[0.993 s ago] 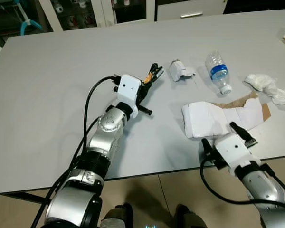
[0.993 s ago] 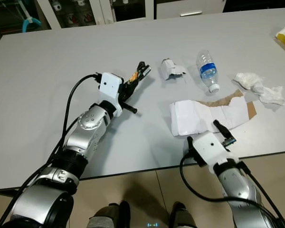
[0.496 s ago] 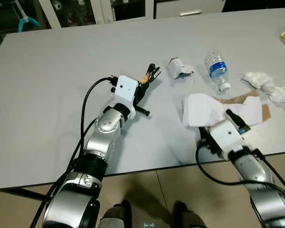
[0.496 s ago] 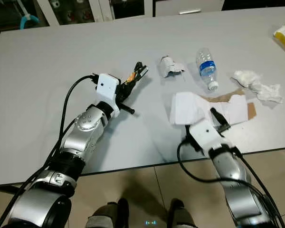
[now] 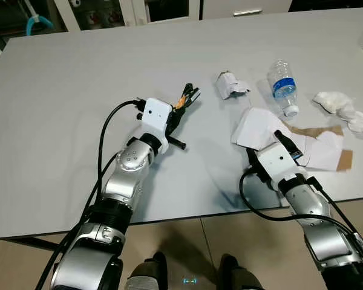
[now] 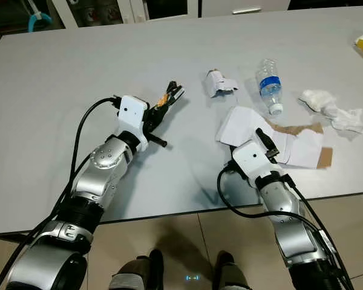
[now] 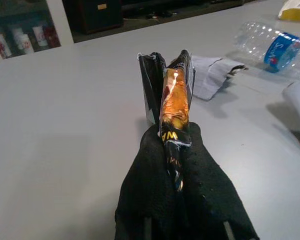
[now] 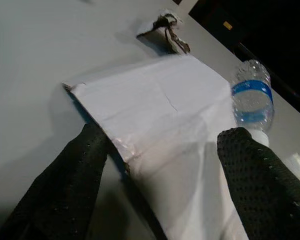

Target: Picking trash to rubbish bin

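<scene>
Left gripper (image 7: 171, 100) fingers pinched on the orange wrapper (image 7: 173, 102) above mid-desk (image 5: 60, 90), ready to carry, while right gripper (image 8: 160, 165) fingers spread wide straddle the white paper's (image 8: 160, 105) near corner by the desk's front edge, bottle (image 8: 251, 97) just beyond, so little room.
</scene>
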`<state>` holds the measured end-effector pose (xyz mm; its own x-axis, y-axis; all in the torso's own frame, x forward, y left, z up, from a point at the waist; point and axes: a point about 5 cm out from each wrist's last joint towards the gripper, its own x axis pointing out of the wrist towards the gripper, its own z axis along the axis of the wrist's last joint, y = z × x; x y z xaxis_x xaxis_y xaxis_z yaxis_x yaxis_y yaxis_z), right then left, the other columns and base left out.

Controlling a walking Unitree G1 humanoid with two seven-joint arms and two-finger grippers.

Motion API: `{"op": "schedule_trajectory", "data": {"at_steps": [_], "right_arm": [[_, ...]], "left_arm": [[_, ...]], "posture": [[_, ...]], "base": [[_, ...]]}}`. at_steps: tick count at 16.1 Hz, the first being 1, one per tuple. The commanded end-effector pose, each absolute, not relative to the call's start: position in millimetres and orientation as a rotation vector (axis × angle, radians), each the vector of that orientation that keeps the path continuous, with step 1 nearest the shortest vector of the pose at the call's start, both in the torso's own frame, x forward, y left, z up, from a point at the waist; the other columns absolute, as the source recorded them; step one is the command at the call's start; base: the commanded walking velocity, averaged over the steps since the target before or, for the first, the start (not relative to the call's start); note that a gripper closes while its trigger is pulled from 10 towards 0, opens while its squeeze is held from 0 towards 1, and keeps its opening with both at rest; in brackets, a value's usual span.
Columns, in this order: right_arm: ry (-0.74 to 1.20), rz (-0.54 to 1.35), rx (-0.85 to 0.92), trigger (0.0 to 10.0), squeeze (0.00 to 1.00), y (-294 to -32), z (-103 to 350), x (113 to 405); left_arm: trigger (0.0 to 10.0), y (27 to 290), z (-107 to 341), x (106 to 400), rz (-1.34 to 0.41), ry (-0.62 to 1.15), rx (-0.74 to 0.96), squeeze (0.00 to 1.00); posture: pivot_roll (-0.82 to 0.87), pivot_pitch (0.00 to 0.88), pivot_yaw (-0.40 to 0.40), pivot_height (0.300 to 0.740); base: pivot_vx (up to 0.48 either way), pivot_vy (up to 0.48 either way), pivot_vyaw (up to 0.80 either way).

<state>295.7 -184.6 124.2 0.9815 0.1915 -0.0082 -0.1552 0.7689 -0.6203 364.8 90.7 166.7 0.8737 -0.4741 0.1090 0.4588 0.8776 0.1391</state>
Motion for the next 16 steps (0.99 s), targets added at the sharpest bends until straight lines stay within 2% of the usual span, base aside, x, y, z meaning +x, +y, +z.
{"op": "schedule_trajectory", "data": {"at_steps": [1, 16], "right_arm": [[0.079, 0.224, -0.669, 0.0, 0.0, -186.4, 93.9, 287.6], [0.056, 0.205, -0.658, 0.0, 0.0, -187.1, 92.6, 289.4]], "left_arm": [[10.0, 91.9, 168.6, 363.3, -0.487, -0.148, 0.121, 0.0], [10.0, 90.5, 170.0, 362.7, -0.485, -0.148, 0.12, 0.0]], "posture": [[0.15, 0.27, 0.09, 0.74], [0.15, 0.261, 0.092, 0.74]], "base": [[0.0, 0.0, 0.0], [0.0, 0.0, 0.0]]}}
